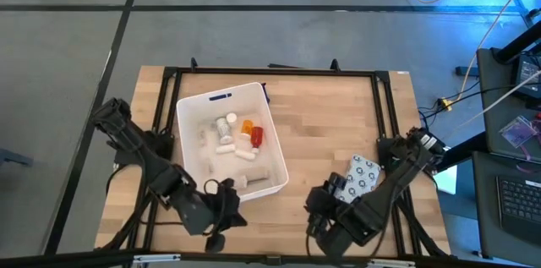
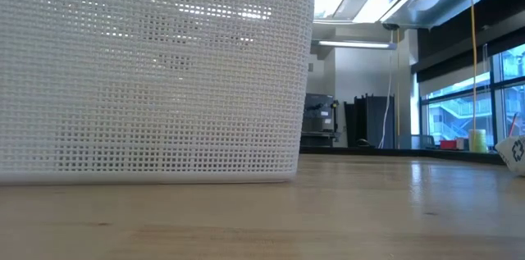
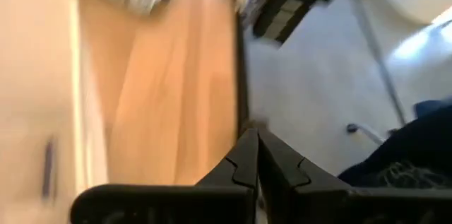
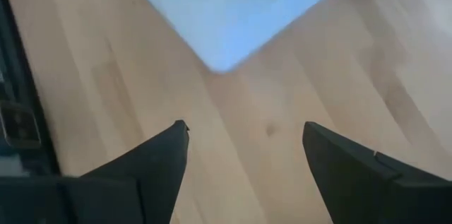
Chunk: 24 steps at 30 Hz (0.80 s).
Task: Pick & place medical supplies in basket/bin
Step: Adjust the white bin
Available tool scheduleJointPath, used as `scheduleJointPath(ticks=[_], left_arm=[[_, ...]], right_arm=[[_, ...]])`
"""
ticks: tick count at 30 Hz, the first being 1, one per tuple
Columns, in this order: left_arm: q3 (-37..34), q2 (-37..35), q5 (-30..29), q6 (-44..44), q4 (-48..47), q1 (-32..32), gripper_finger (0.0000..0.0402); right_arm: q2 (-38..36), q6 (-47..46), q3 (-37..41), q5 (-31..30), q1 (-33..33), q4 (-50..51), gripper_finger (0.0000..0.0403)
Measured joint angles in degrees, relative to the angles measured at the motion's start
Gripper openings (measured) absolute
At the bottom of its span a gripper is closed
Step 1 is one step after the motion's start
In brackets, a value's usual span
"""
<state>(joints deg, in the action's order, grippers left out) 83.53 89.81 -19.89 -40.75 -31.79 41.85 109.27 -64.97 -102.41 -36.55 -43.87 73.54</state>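
Observation:
The white basket (image 1: 193,109) stands on the left half of the table, and its mesh wall (image 2: 148,71) fills the low view. Inside lie white bottles (image 1: 225,128), an orange pill bottle (image 1: 247,125), a red bottle (image 1: 256,138) and a white tube (image 1: 254,178). The dotted white packet (image 1: 363,175) lies flat on the table to the right, beside the right arm. My left gripper (image 1: 221,214) (image 3: 256,155) hovers shut and holding nothing by the basket's near right corner. My right gripper (image 1: 318,209) (image 4: 244,131) is open over bare wood, facing a corner of the basket (image 4: 233,19).
A black metal frame (image 1: 270,72) runs around the wooden table top. Bare wood (image 1: 330,124) lies between the basket and the packet. Cables and a desk with a keyboard (image 1: 517,200) stand beyond the table's right edge.

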Motion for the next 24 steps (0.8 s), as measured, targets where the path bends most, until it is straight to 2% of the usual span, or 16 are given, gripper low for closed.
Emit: scheduleJointPath(ticks=[4, 9, 12, 18, 24], left_arm=[[0.00, 1.62, 0.30, -9.60, -8.32, 0.72, 0.0002], [0.06, 3.07, 2.62, -18.36, -16.80, 0.79, 0.0001], [0.18, 3.00, 2.56, -21.08, -20.74, 0.76, 0.0002], [0.15, 2.15, -1.13, -23.48, -28.86, -0.53, 0.0002], [0.04, 1.89, -2.42, -26.33, -43.15, -3.48, 0.0002]], right_arm=[[-0.07, 10.41, 1.41, -1.85, 3.14, -8.20, 0.0278], [-0.07, 27.83, 3.07, 6.88, 8.27, -23.10, 0.0278], [-0.07, 35.21, 3.47, 11.13, 11.27, -28.42, 0.0278], [-0.07, 41.47, 3.48, 11.08, 16.92, -29.72, 0.0278], [-0.07, 44.85, 3.50, 10.66, 22.34, -30.17, 0.0278]])
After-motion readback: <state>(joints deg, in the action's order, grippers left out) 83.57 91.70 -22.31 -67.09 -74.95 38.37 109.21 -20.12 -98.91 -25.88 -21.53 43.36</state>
